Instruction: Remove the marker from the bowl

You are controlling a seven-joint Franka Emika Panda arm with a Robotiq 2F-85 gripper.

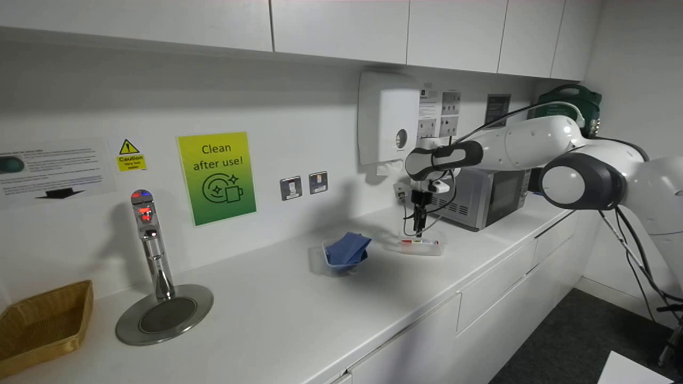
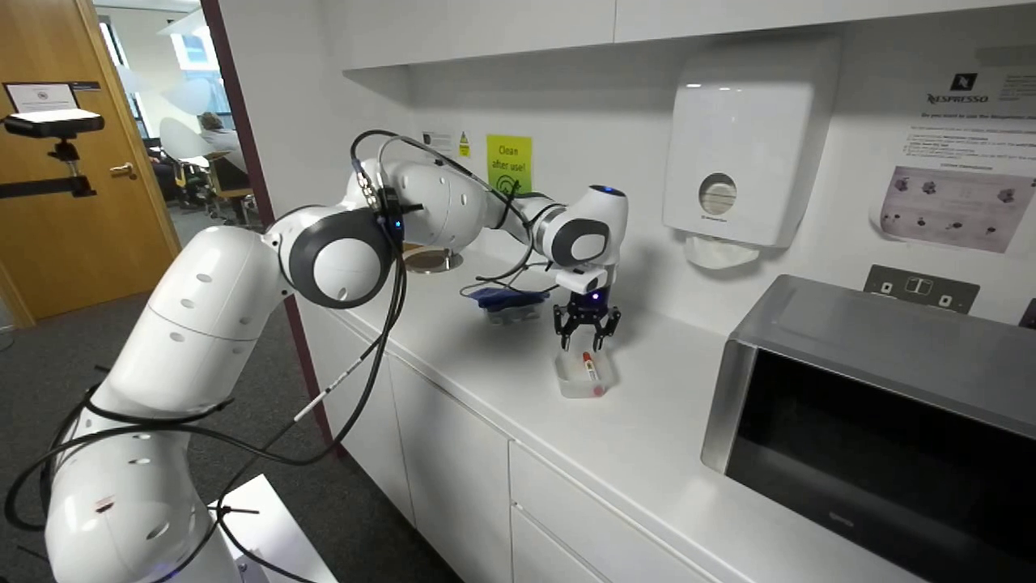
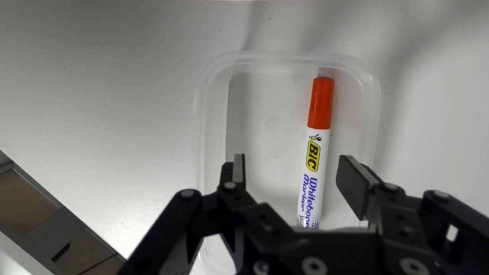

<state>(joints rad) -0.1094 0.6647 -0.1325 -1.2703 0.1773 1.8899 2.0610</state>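
White kitchen counter: marker lies in bowl, not yet taken

Along the counter, at the left of an exterior view, stand a wicker basket and a metal tap; a blue cloth-like thing is near the middle.

Right of the middle in the wrist view, the marker lies inside the clear bowl, its red cap toward the upper edge of the frame. Its lower end is hidden behind the jaws. Both exterior views also show it inside this bowl.

The jaws stand apart and hold nothing. They seem to be just above the bowl; in the wrist view the marker shows between them, closer to the one at the right of the frame.

As I judge, the jaws are well placed for the grasp, but the removal itself is not begun. Left to do: go down, close on the marker, lift it and set it outside.
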